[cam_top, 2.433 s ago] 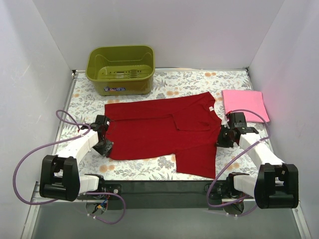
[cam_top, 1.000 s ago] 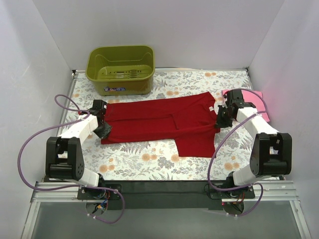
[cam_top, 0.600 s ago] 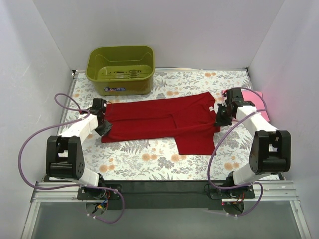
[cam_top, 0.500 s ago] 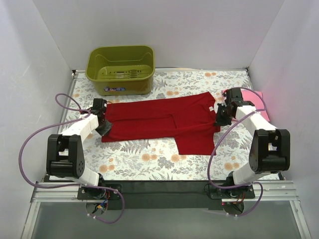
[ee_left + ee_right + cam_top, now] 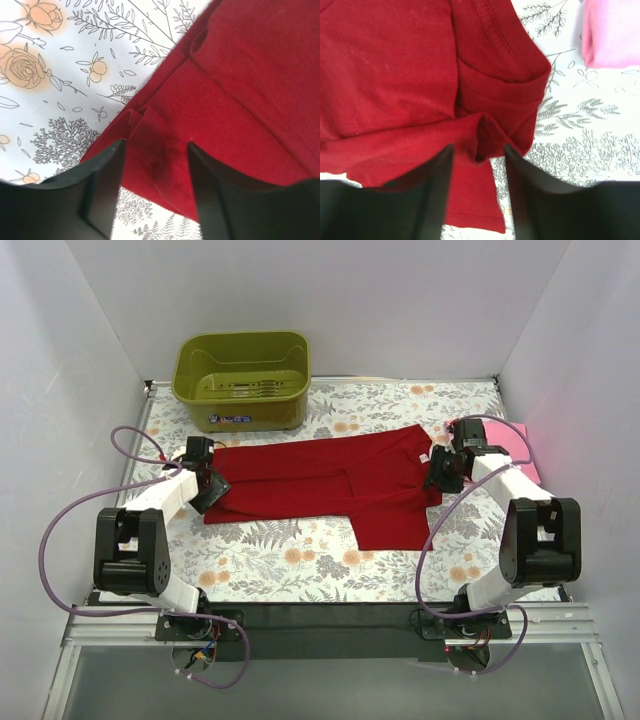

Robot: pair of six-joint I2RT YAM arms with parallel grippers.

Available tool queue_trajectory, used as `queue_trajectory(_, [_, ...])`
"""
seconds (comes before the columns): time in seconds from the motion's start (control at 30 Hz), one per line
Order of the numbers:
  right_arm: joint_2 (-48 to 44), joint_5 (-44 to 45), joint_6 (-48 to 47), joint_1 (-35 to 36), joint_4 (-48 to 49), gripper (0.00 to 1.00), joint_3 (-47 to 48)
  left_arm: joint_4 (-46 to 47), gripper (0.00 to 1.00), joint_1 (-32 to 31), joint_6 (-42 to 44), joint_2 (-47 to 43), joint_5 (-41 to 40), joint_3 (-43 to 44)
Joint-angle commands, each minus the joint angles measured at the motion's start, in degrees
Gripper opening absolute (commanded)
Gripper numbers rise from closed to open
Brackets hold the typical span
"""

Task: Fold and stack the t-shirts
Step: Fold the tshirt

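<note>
The deep red t-shirt [image 5: 330,483] lies folded lengthwise across the middle of the floral cloth, one sleeve [image 5: 395,525] sticking out toward the near side. My left gripper [image 5: 212,490] stands open over its left end, the red cloth [image 5: 240,90] lying loose under the left gripper [image 5: 156,150]. At the collar end my right gripper [image 5: 437,480] is open too. A bunched fold of the red t-shirt [image 5: 395,75] rests below the right gripper [image 5: 479,150], with nothing pinched. The folded light pink t-shirt [image 5: 512,442] lies at the back right, also seen as the pink t-shirt [image 5: 612,35].
An empty olive-green tub [image 5: 242,378] stands at the back left. White walls close the table on three sides. The floral cloth [image 5: 290,555] is bare between the shirt and the arm bases.
Both grippers have opened and let go of the red t-shirt, after carrying its near edge toward the far side to fold it. The arms have hardly moved since.
</note>
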Motion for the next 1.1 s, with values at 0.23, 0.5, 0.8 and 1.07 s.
queue_trajectory(0.23, [-14.39, -0.88, 0.19, -0.24, -1.97, 0.51, -12.82, -3.74, 0.73, -4.07, -0.56, -18.68, 8.27, -2.97])
queue_trajectory(0.5, [-21.42, -2.47, 1.07, -0.24, -2.41, 0.50, -21.28, -2.95, 0.74, -26.39, -15.05, -21.07, 13.65, -5.79])
queue_trajectory(0.8, [-23.53, -3.08, 1.51, -0.15, -2.24, 0.48, -24.45, -2.07, 0.58, -48.20, -20.51, 2.21, 9.35, 10.09])
queue_trajectory(1.07, [-23.80, -4.31, 1.42, -0.15, -1.63, 0.43, -26.29, -5.84, 0.57, -56.21, -18.67, 19.36, 7.67, 24.35])
